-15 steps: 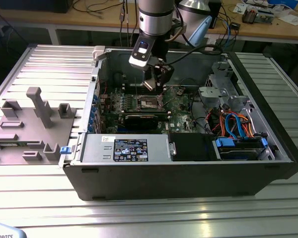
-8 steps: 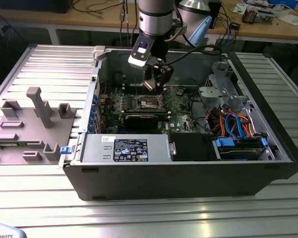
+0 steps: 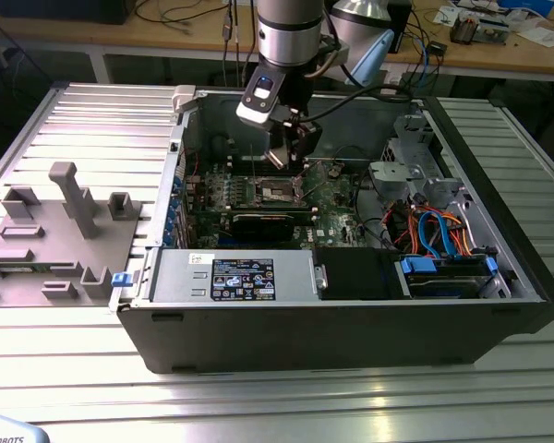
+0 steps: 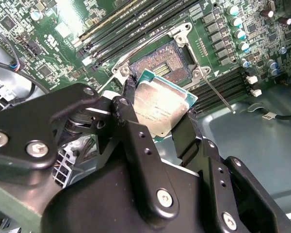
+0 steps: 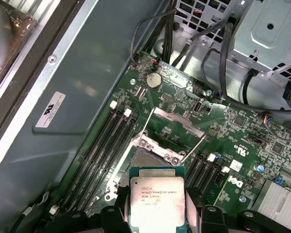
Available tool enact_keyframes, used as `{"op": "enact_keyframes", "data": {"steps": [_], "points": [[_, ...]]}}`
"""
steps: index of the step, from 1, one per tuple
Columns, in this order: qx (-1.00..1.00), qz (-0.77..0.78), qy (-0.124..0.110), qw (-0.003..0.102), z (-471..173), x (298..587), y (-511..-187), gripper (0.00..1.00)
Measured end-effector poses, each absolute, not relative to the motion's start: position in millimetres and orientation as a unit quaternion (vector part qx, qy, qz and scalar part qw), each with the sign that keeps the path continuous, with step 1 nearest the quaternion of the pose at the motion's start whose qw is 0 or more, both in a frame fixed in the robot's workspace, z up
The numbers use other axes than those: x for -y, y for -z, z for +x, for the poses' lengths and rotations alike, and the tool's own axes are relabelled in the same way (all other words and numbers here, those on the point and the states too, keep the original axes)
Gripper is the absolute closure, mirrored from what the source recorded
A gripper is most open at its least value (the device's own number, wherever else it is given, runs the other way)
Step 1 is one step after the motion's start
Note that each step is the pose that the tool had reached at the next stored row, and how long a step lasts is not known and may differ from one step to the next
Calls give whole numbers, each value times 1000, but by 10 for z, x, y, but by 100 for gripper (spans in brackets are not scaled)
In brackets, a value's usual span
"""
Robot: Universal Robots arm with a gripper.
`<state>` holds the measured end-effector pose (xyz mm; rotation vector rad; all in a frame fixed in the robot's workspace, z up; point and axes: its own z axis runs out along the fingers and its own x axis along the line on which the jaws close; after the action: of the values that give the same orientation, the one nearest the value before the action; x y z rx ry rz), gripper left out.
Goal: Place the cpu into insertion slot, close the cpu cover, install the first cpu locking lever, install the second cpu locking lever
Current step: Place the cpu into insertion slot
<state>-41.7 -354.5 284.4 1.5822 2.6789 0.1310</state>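
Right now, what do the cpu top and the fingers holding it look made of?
cpu: silvery metal lid with a dull sheen that catches glare; its green edge looks like circuit board. fingers: matt black, probably plastic or coated metal, cannot tell which.

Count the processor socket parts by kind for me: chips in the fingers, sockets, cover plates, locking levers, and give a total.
cpu, gripped between the fingers: 1
insertion slot, open with nothing in it: 1
cpu cover, swung open: 1
locking levers: 2
Total: 5
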Motion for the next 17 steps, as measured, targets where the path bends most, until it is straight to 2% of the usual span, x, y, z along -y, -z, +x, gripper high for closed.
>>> {"op": "enact_keyframes", "data": {"steps": [17], "points": [[-844,535,-42,15,-417,3545,-2844,45]]}}
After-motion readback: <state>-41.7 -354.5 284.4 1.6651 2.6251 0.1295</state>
